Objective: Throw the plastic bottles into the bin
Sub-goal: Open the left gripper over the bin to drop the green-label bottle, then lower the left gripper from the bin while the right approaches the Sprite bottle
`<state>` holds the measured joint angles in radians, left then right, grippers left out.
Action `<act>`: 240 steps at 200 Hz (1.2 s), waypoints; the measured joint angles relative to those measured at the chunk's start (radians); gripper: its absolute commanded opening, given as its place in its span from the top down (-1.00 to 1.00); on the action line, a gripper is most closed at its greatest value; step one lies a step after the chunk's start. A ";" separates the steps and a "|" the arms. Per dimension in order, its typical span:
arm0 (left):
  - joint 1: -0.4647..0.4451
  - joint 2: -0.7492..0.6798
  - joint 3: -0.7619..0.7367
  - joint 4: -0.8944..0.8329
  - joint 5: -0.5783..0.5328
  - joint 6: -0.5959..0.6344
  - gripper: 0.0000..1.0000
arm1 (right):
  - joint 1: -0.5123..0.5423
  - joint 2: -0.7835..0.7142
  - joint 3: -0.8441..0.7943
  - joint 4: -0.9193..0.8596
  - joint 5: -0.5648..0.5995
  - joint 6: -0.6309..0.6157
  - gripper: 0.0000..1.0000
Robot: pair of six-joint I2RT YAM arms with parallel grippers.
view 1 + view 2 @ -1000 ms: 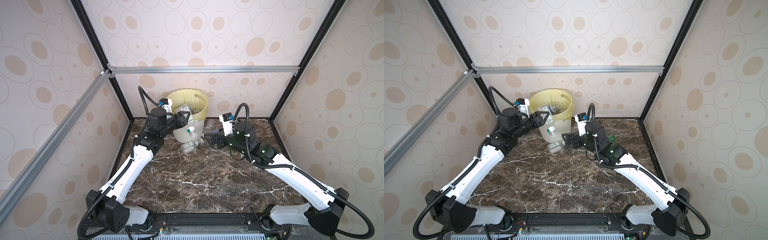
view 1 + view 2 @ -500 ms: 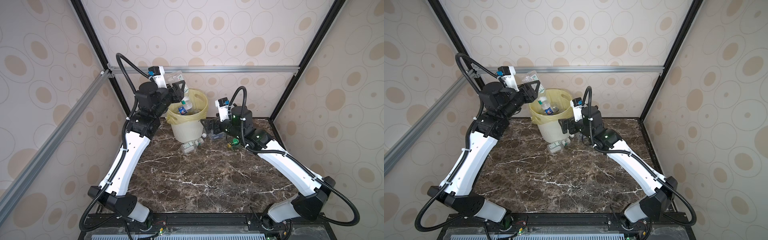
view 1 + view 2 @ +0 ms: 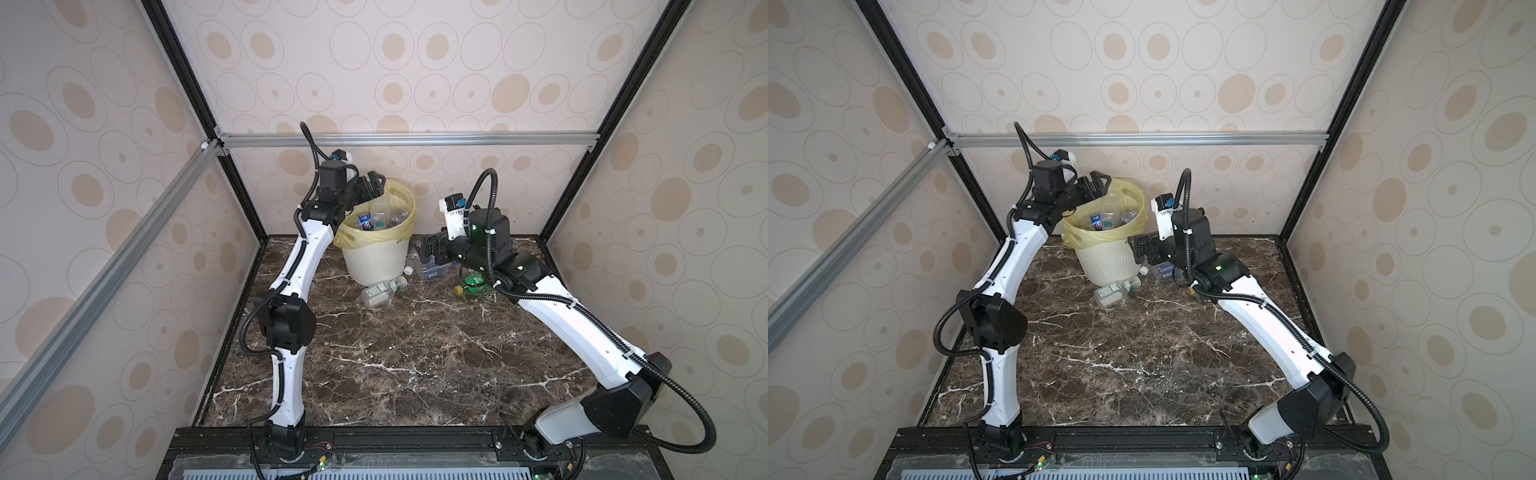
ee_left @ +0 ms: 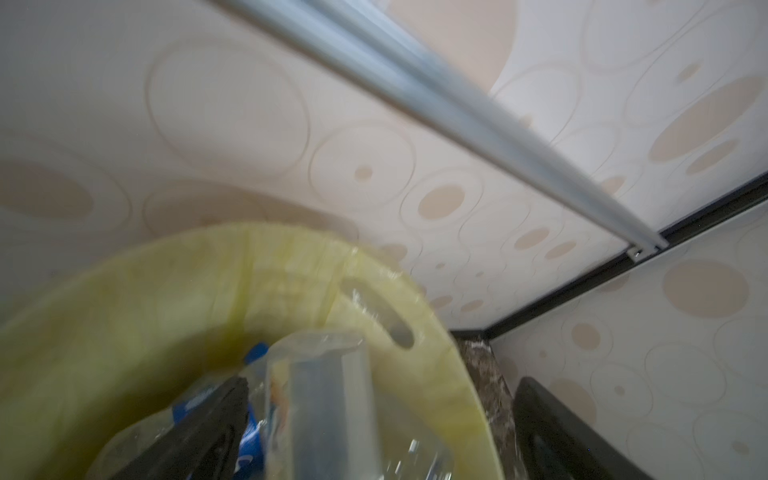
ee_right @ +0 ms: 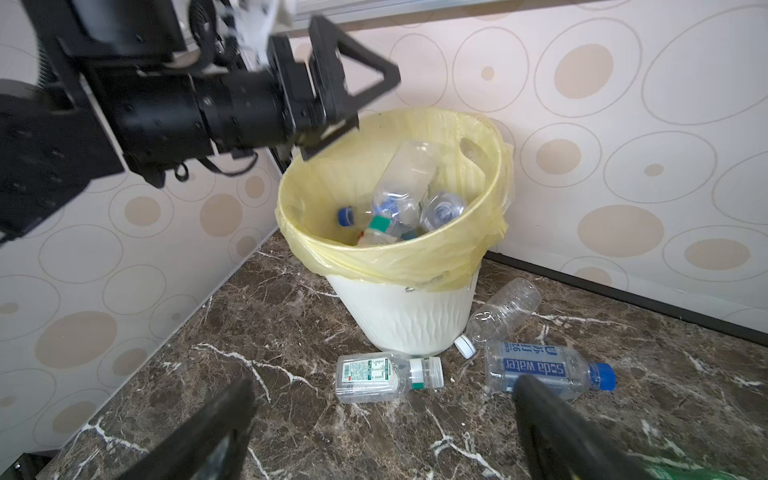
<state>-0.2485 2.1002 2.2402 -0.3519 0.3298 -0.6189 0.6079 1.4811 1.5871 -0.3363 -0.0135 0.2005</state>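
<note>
The left wrist view is smeared: the bin (image 4: 440,374) shows only a soft yellow rim, a clear bottle (image 4: 328,399) inside it has no sharp outline, and the blue labels (image 4: 251,436) beside that bottle cannot be read. The left gripper (image 4: 380,386) has both fingers (image 4: 208,428) cut off by that picture's edge. Just beside the bin, the soda water bottle (image 3: 434,271) lies mostly under the right gripper (image 3: 420,252) in both top views, and the green bottle (image 3: 473,286) farther from the bin is half covered by the right arm (image 3: 519,274). The bin's near wall hides the bottles lying lowest inside.
</note>
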 measured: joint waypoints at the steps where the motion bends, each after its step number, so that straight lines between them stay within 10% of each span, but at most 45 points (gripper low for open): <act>1: 0.000 -0.003 -0.008 0.001 0.002 0.000 -0.98 | 0.000 0.000 0.000 0.000 0.000 0.000 -0.99; 94: -0.002 -0.522 -0.335 0.173 0.039 0.018 -0.98 | -0.011 0.001 -0.055 0.006 0.000 0.059 -0.99; 240: -0.332 -0.531 -0.906 0.352 0.031 0.149 -0.98 | -0.355 0.122 -0.265 -0.167 0.254 0.419 -0.99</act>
<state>-0.5800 1.5688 1.3342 0.0002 0.3603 -0.4698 0.2527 1.6032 1.3224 -0.5034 0.2401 0.6193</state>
